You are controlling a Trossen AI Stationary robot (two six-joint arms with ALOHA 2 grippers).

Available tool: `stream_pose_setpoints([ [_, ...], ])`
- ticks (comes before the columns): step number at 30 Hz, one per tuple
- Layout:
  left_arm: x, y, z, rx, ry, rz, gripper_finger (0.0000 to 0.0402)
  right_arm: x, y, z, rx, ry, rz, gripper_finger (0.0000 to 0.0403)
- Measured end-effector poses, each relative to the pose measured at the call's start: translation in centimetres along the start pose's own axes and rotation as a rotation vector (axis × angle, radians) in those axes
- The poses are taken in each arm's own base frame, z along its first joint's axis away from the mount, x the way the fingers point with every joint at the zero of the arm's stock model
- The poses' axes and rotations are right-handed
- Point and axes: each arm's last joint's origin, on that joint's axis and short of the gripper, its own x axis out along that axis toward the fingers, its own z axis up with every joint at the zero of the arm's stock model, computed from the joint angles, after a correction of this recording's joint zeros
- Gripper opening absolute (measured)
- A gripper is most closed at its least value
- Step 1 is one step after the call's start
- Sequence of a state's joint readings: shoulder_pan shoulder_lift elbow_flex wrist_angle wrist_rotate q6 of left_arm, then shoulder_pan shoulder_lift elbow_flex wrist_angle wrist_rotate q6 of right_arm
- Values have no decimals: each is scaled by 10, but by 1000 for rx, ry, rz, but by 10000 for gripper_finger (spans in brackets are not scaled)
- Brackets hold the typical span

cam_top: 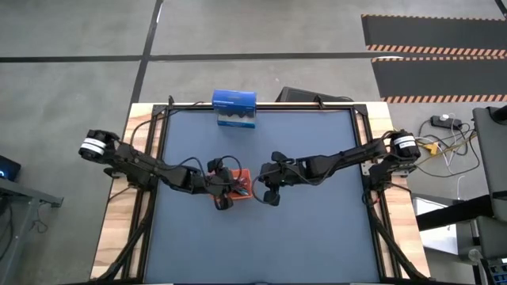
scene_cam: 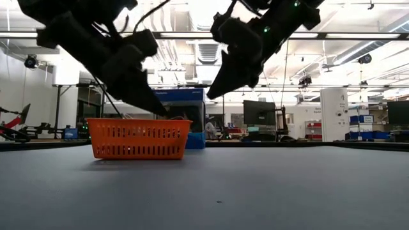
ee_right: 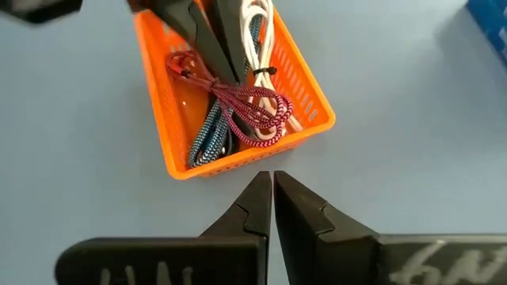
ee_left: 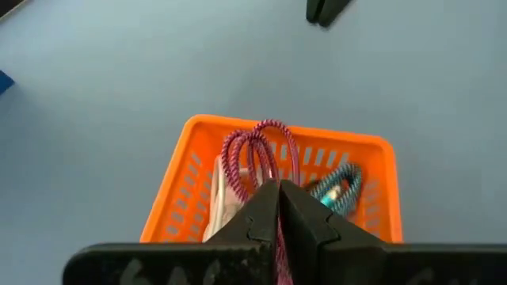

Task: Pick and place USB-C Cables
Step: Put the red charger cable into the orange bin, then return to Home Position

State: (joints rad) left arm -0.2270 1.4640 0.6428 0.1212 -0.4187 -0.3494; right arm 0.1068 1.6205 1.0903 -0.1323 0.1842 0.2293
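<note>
The orange tray stands on the blue mat and holds the cables. The red cable lies on top, and its loops reach the tray's rim. The teal-green cable and a black one lie under it. The white cable lies along the far wall. My left gripper reaches down into the tray, shut empty over the red cable. My right gripper hangs shut above the mat just right of the tray, touching nothing. My left gripper has nothing between its two fingertips, and the red cable lies beneath them. The fingers come slanting down from above and from the table's left. The cable rests in the tray on the other cables, and its loops lean on the rim.
A blue box sits at the mat's far edge, behind the tray. Black frame rails run along both sides of the mat. Bare mat spreads toward the near edge. In the low view my right gripper hangs well above the table.
</note>
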Motion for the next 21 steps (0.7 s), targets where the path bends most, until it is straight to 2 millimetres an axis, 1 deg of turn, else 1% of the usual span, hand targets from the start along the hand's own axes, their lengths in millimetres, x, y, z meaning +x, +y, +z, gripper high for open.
stream_pose_setpoints([
  [5, -28, -1, 5, 114, -37, -48, 0, -17, 4, 1, -74, -33, 21, 9],
  [8, -49, -2, 3, 206, -121, -105, 0, -29, 3, -3, -105, -57, 30, 9],
  [11, -66, 5, -3, 211, -223, -189, 0, -43, -2, -11, -152, -116, 37, 9],
  [16, -86, 24, -20, 158, -433, -262, 0, -63, -12, -25, -205, -239, 45, 9],
  [21, -98, 41, -43, 126, -550, -277, 0, -84, -27, -36, -201, -332, 26, 9],
])
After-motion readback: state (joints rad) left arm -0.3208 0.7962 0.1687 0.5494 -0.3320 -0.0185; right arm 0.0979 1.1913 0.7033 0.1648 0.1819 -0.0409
